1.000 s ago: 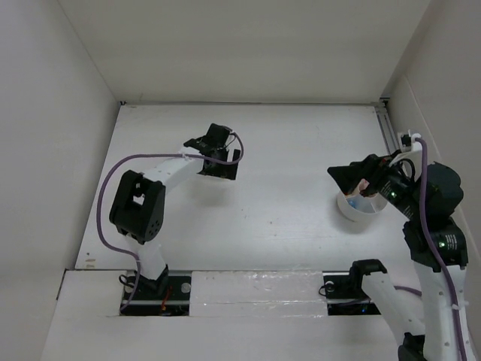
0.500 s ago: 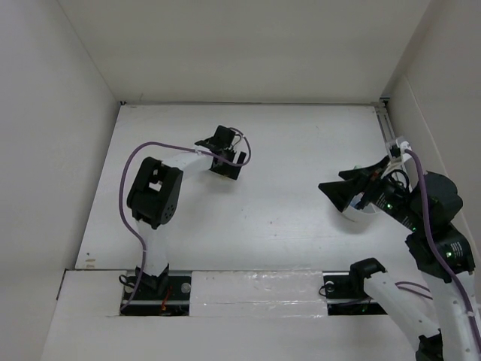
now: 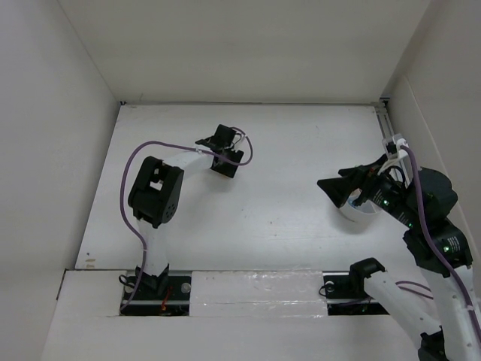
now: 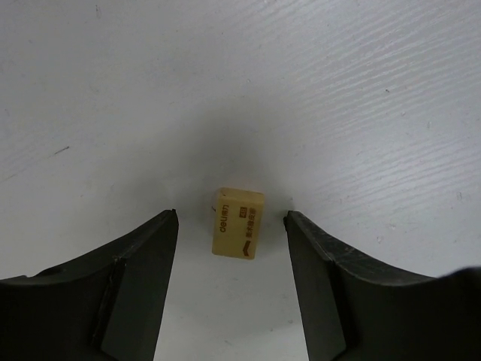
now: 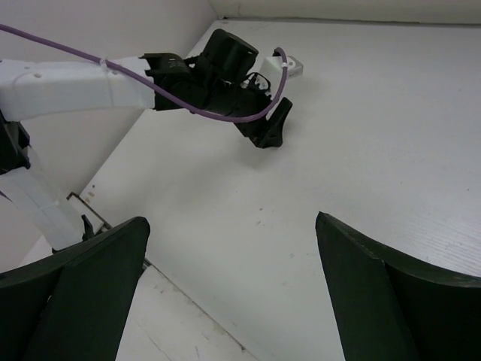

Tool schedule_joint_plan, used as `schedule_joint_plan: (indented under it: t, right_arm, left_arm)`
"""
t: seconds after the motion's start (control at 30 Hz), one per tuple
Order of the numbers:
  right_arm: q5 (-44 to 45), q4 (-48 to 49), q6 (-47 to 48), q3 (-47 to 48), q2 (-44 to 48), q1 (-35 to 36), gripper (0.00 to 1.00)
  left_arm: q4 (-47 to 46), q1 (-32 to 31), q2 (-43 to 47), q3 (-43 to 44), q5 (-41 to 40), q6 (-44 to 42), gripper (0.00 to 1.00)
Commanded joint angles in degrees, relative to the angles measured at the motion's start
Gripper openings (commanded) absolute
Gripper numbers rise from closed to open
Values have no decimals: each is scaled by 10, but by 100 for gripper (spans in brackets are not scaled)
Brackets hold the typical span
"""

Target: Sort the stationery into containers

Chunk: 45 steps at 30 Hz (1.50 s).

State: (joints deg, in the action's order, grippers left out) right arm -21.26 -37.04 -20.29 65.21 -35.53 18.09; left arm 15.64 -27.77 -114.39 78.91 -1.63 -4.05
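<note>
Straddling the yellow eraser (image 4: 238,223) on the table (image 4: 316,83), the left end effector (image 4: 231,219) stood half-wide, touching nothing; grasping likely needed closing, then carrying to the white cup (image 3: 355,215) beneath the wide-open right end effector (image 5: 231,226).

Small block (image 4: 238,223) pale yellow, dark print; table (image 4: 301,90) white; cable (image 5: 218,117) purple.

Right gripper (image 5: 231,224): fingers (image 5: 83,289) recorded spread wide at 5 and 7 o'clock. Left arm (image 5: 68,86), purple-cabled, recorded at 11 o'clock over white table (image 5: 391,120).
</note>
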Motion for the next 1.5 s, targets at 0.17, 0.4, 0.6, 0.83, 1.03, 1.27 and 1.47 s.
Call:
schedule_joint_plan:
  t: [0.17, 0.4, 0.6, 0.83, 1.03, 1.27, 1.47]
  right_arm:
    - [16, 14, 8, 25, -4, 14, 98]
    - [26, 14, 8, 31, -4, 14, 98]
    - [26, 14, 8, 31, -4, 14, 98]
    - [140, 36, -42, -8, 12, 14, 96]
    - [167, 65, -57, -20, -31, 2, 91]
    - [90, 71, -52, 17, -77, -39, 76]
    - [59, 37, -52, 17, -71, -39, 68]
  left_arm:
    - [58, -1, 8, 8, -1, 11, 52]
    - [70, -1, -14, 20, 28, 11, 25]
    - [70, -1, -8, 15, 34, 11, 8]
    - [67, -13, 80, 41, 111, 23, 0]
    - [-36, -39, 250, -31, 271, 45, 0]
    - [-7, -184, 310, 1, 242, 20, 0]
    - [-43, -305, 360, -24, 162, 7, 0]
